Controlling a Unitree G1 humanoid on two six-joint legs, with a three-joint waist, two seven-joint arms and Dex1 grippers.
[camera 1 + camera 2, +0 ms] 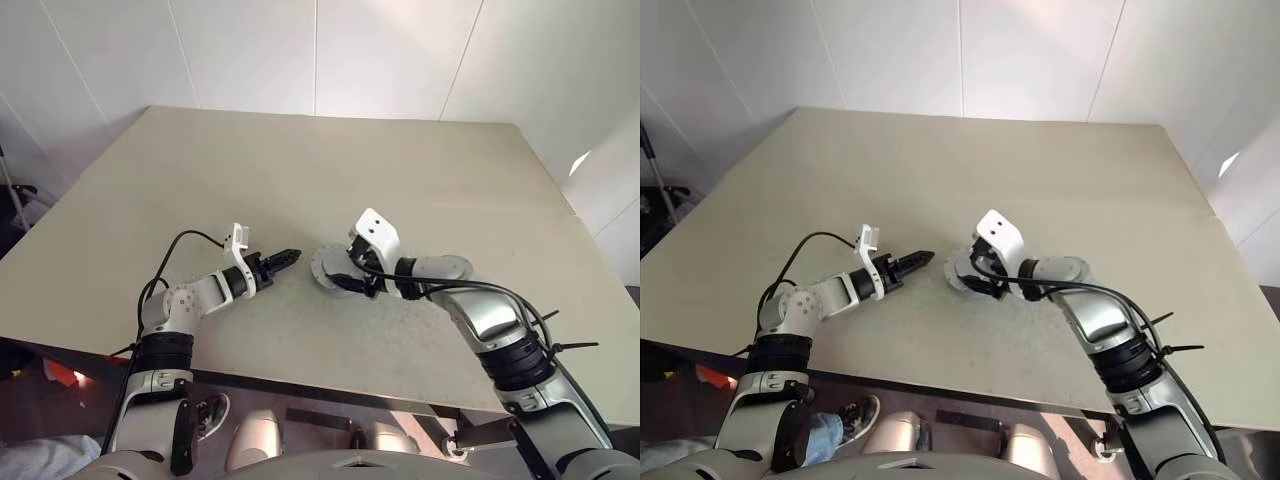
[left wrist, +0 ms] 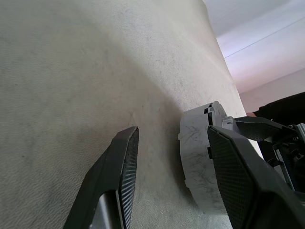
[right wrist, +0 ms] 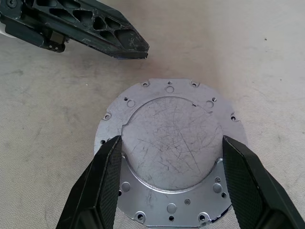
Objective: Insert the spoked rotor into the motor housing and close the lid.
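- Head views: my right end effector sat over the motor housing on the desk; my left end effector pointed at it from just beside.
- Left wrist view: the left fingers stood spread, empty, the housing's grey wall against one finger.
- Right wrist view: right fingers straddled the housing's scratched flat face, spread wide around its raised disc. I judged a centred, level squeeze best before lifting or turning it.
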